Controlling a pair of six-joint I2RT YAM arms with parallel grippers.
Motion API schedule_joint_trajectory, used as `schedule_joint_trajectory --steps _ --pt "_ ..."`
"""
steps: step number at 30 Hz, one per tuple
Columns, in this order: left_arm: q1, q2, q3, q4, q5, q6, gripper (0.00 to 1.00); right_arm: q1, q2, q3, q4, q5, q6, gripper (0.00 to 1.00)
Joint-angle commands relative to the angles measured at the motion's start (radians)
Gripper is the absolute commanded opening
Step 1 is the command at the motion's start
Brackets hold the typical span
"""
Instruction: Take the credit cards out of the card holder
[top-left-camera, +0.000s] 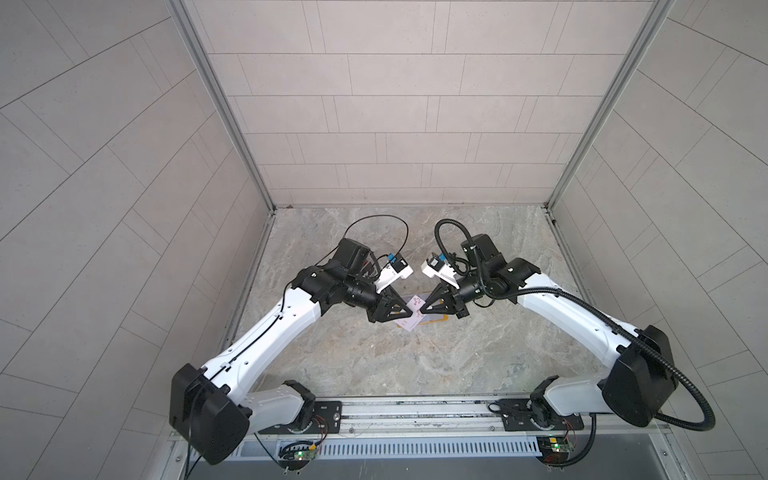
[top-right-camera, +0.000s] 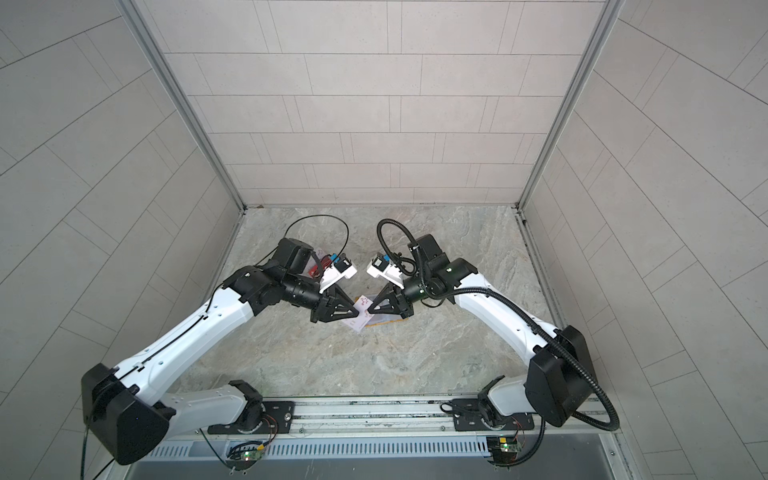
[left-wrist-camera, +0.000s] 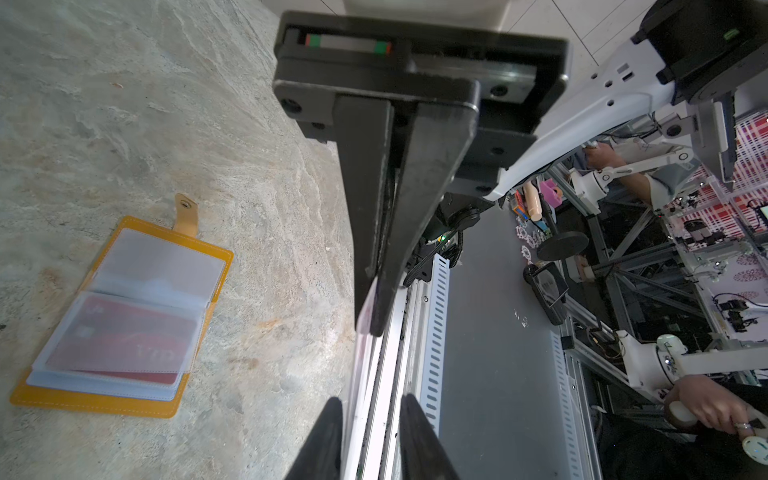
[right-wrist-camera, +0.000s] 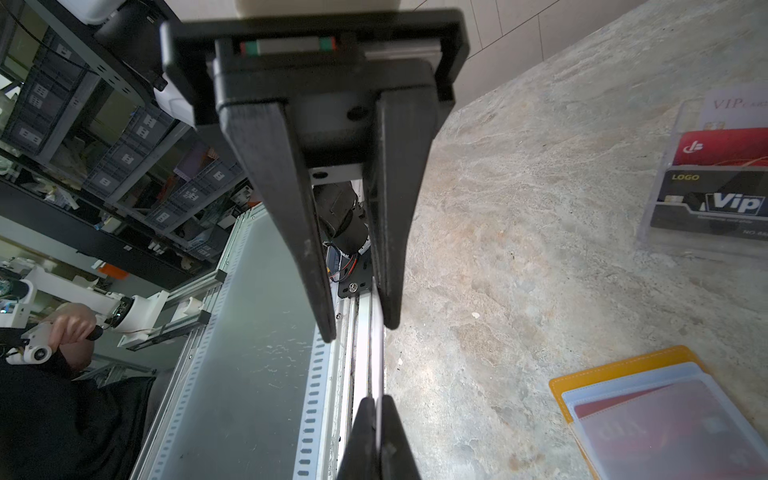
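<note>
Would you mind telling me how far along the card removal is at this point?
Done: three cards stand in the clear box. In hand: the right gripper is shut on a whitish card, out of the card holder, with the left gripper's open jaws around it. Remaining: at least one red card sits in a sleeve.

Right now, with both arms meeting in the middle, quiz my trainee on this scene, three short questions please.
1. True or false: the yellow wallet lies shut.
2. The right gripper clamps the white card. The left gripper's jaws are: A) open around that card B) shut on the wallet C) shut on nothing
3. Fill in: inside the wallet sits a ___ card.
Key: 1 false, it lies open; 2 A; 3 red card.
</note>
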Motion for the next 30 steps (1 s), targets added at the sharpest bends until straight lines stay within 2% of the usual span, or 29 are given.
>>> schedule_joint_trajectory --steps 1,15,22,26,30 --pt "-0.005 0.001 0.028 -0.015 0.018 0.024 0.18 -0.004 -0.022 0.004 0.007 -0.007 -0.037 0.00" --pt "-0.005 0.001 0.031 -0.017 0.001 0.018 0.06 -0.019 -0.035 -0.021 0.056 0.021 0.009 0.00" --pt "-0.005 0.004 0.046 -0.021 -0.085 -0.007 0.00 -0.028 -0.059 -0.047 0.086 0.081 0.047 0.27" --pt "0.001 0.001 0.063 -0.034 -0.174 -0.017 0.00 -0.030 -0.079 -0.072 0.124 0.194 0.092 0.38" --pt "0.022 -0.016 0.079 -0.036 -0.342 -0.036 0.00 -0.030 -0.090 -0.090 0.151 0.342 0.144 0.46"
